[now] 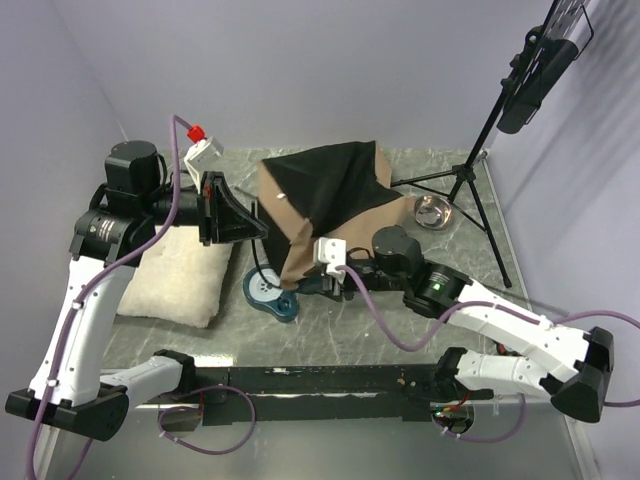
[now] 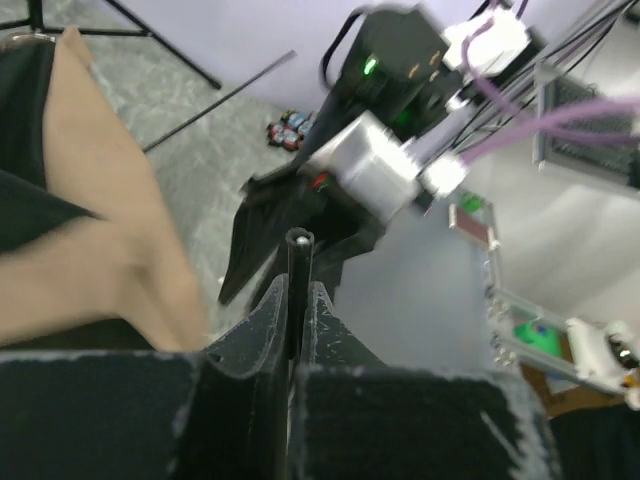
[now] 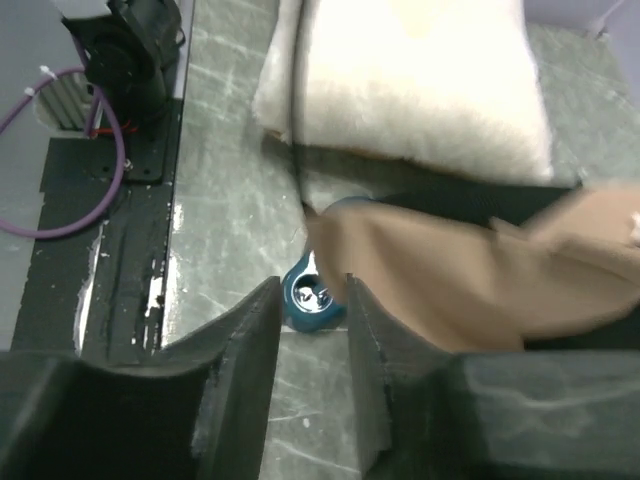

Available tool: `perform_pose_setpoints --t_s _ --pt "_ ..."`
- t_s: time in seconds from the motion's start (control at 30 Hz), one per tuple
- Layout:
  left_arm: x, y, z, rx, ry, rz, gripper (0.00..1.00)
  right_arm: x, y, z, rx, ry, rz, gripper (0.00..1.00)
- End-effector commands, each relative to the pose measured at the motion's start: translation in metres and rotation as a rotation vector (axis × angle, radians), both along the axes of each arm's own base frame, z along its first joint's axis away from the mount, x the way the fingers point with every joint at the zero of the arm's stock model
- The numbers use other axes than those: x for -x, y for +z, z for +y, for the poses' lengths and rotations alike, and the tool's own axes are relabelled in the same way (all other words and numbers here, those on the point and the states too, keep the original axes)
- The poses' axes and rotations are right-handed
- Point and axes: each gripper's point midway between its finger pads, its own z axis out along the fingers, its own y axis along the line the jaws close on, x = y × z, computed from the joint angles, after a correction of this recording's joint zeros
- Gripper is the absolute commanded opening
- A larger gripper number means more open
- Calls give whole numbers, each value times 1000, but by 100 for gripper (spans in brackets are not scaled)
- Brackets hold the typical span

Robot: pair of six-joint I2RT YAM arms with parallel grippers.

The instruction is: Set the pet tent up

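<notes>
The pet tent (image 1: 325, 200) is partly raised at mid-table, tan fabric with black cloth draped over it. My left gripper (image 1: 258, 228) is at its left side, shut on a thin dark tent pole (image 2: 298, 262) that stands up between the fingers (image 2: 297, 285). Tan tent fabric (image 2: 105, 235) fills the left of that view. My right gripper (image 1: 293, 284) is at the tent's near left corner, well above the table. In the right wrist view its jaws (image 3: 312, 288) are apart and hold nothing. The tan fabric (image 3: 450, 275) lies just beyond the right finger.
A cream pillow (image 1: 178, 275) lies at the left, also in the right wrist view (image 3: 420, 80). A teal dish-like object (image 1: 268, 292) sits just ahead of the right jaws (image 3: 315, 298). A steel bowl (image 1: 432, 212) and a black tripod (image 1: 470, 175) stand at the back right.
</notes>
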Motion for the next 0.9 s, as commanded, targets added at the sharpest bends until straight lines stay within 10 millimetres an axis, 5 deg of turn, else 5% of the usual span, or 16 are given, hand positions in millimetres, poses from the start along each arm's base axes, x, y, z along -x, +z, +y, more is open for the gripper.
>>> perform_pose_setpoints --t_s 0.0,0.27,0.5,0.87 --pt "10 -39 10 -125 28 98 1 15 47 -11 -99 33 -58 48" --pt "13 -43 14 -149 52 89 1 -4 69 -50 -98 -13 -64 86" --pt "12 -41 14 -147 45 83 1 -70 53 -77 -60 -87 -56 88" --pt "12 -38 12 -134 34 81 1 -106 16 -46 -82 53 -166 86"
